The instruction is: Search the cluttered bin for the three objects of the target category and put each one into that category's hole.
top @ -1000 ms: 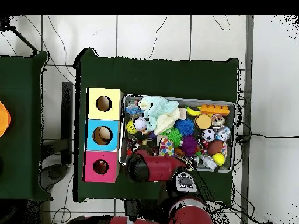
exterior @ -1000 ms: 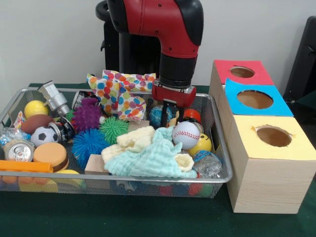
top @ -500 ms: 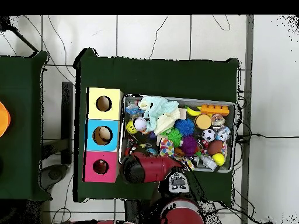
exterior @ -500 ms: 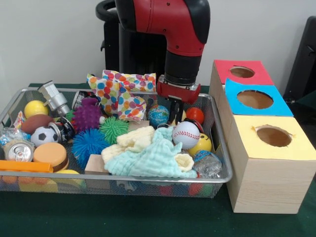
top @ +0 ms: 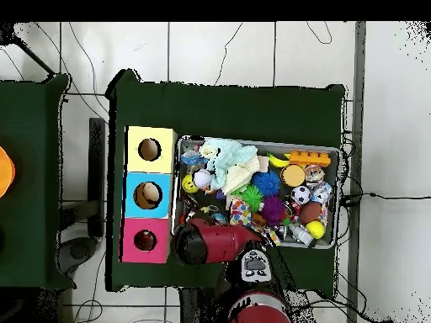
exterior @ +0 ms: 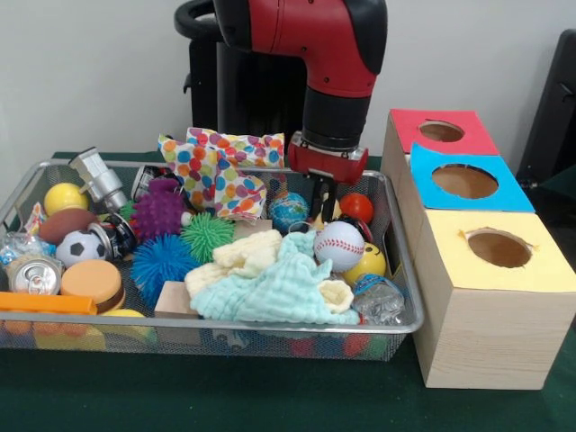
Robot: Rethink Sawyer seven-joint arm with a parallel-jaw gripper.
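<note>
The hand (exterior: 323, 200) hangs in the wire-mesh bin (exterior: 396, 270); I cannot tell how far it is open; a glossy red ball (exterior: 356, 208) sits at its 3 o'clock, a stitched baseball (exterior: 339, 246) at 6, on crinkled cloths (exterior: 270, 288); three wooden boxes (exterior: 490, 297) with round holes stand on the green counter (exterior: 270, 396).

- Arm (exterior: 306, 45): cut off by the top edge in the front view.
- Hand (exterior: 322, 200): finger spacing unclear; hidden beneath the arm in the overhead view.
- Orange block (exterior: 45, 303): cut by the left edge.

Arm (top: 210, 242) over cluttered bin (top: 337, 198)
</note>
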